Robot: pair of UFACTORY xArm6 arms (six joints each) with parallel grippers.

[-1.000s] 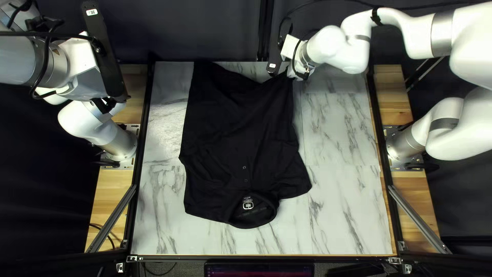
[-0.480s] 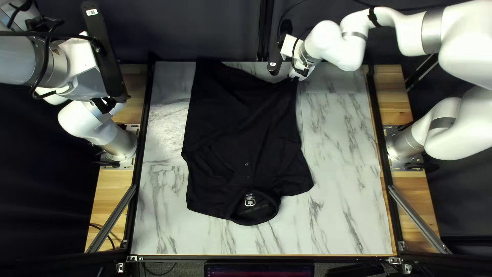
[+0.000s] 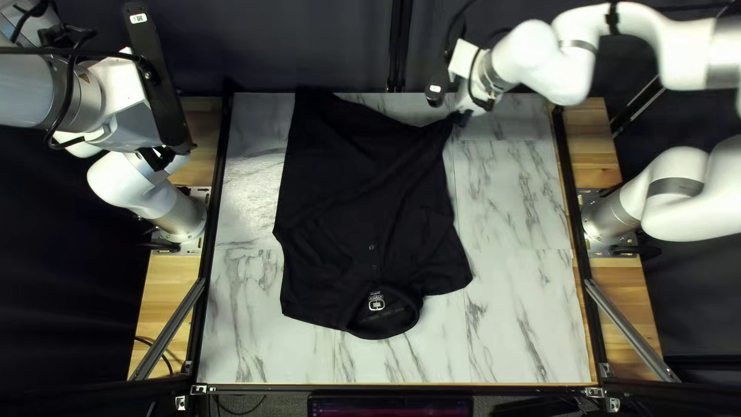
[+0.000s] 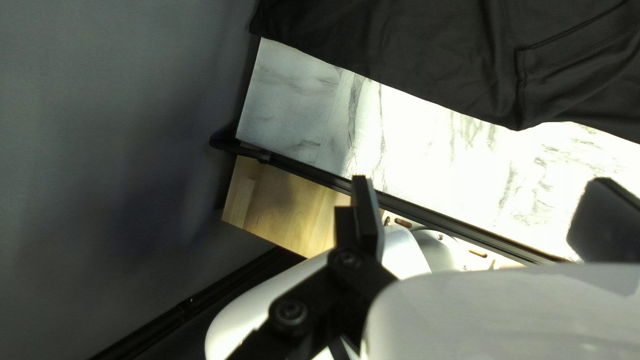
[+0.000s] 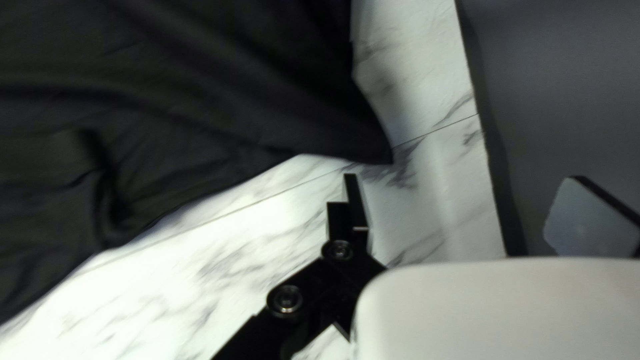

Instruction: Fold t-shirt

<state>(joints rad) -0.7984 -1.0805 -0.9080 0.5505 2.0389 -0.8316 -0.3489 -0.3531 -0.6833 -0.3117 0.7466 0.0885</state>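
The black t-shirt lies spread on the marbled table, collar toward the near edge and hem toward the far edge. At the hem's right corner is my right gripper. In the right wrist view my right gripper stands open, and the shirt's pointed corner lies just ahead of one finger, not between the two. My left gripper is raised over the table's left side, off the shirt. In the left wrist view my left gripper is open and holds nothing, with the shirt ahead of it.
Black rails frame the marbled tabletop, with wooden strips outside them. Bare tabletop shows around the shirt. My left arm's base shows below the left gripper in its wrist view. A dark curtain hangs behind.
The shirt has shifted slightly right and toward the far edge, its right hem corner drawn outward. My right arm has moved to the right. The left arm has stayed still.
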